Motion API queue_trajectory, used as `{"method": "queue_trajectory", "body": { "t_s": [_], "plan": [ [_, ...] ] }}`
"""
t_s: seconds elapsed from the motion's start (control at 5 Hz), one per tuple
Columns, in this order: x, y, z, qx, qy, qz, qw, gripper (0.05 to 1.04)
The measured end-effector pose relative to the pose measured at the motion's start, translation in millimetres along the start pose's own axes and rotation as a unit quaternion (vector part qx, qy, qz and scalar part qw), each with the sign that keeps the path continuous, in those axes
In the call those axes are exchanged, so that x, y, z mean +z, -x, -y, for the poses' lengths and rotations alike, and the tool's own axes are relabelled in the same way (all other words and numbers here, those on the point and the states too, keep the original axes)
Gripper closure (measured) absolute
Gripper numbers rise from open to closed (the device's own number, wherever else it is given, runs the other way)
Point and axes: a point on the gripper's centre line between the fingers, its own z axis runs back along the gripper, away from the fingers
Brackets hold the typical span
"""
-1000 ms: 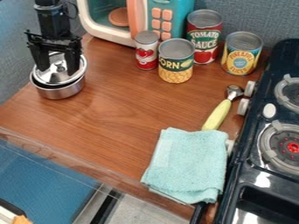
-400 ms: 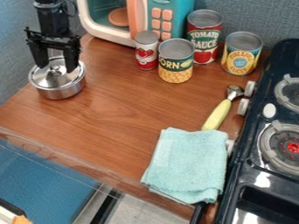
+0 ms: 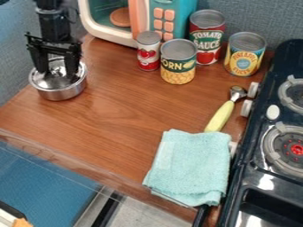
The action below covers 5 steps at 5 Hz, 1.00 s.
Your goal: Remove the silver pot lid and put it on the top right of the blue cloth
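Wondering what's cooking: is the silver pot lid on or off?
On: the silver lid covers the pot, its rim meeting the pot's.

1. Cans [image 3: 179,66]: four.
2. Pot [image 3: 63,94]: one.
3. Pot lid [image 3: 56,81]: one.
4. Blue cloth [image 3: 192,166]: one.
5. Yellow-handled scoop [image 3: 220,116]: one.
6. Toy microwave [image 3: 141,22]: one.
7. Stove [image 3: 253,177]: one.
8. Burners [image 3: 281,155]: two in sight.
9. Orange disc, inside microwave: one.

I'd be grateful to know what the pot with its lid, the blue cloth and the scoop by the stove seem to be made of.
The pot and lid look like polished metal, given their bright reflections. The cloth seems to be soft terry, judging by its nubby surface. The scoop has a shiny, metal-looking head and a smooth yellow handle, probably plastic.
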Motion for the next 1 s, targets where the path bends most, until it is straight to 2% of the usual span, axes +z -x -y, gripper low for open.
{"method": "queue_trajectory", "body": {
  "t_s": [0.2,0.6,0.8,1.0],
  "plan": [
    [-1.8,-0.1,-0.3,0.000,-0.004,0.003,1.0000,0.137],
    [-1.5,1.6,0.0,0.000,-0.006,0.007,1.0000,0.667],
    [-0.3,3.4,2.5,-0.003,0.001,0.005,1.0000,0.805],
    [4.3,7.4,10.8,-0.004,0.029,-0.003,0.9996,0.805]
  ]
}}
